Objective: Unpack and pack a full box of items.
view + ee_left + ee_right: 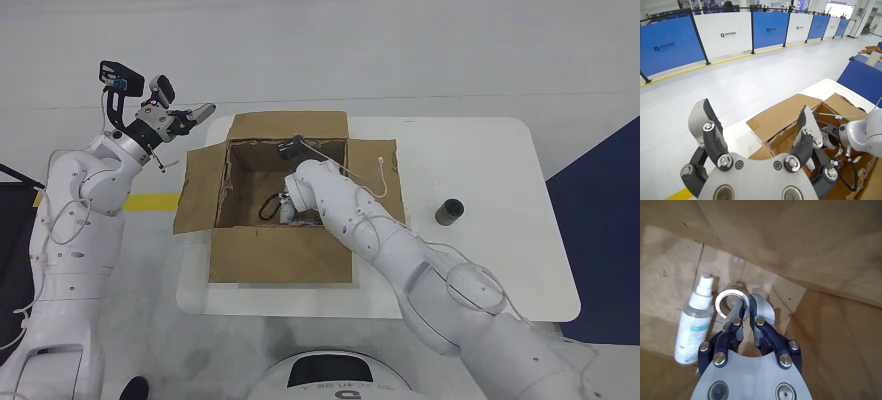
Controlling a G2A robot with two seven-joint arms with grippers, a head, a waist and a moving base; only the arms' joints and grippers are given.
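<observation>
**Operator:** Cardboard walls all round your right pincer (746,303), deep in the box (280,258). What has it got?

**Me:** It is pinching the wall of the silver ring (719,303), one finger through the hole and the other outside. The ring sits low at the box floor, though I cannot tell whether it rests there. The spray bottle (694,323) lies on its side just beside it.

**Operator:** What worries you?

**Me:** The hold is on one thin, smooth edge. I judge the ring could swing or slip out on the lift and drop back. If it tips toward the bottle, it may set that rolling. My forearm also takes up much of the opening, so a crooked lift could catch a flap and drag the box across the white bench (480,160).

**Operator:** And your left pincer (755,108)?

**Me:** Spread wide, holding nothing, near the bench's far left corner, beyond the box. It is not steadying the box, so a snag would go unchecked. The dark cylinder (449,212) stands on the bench, apart from the box on its right, and I judge it safe.
</observation>
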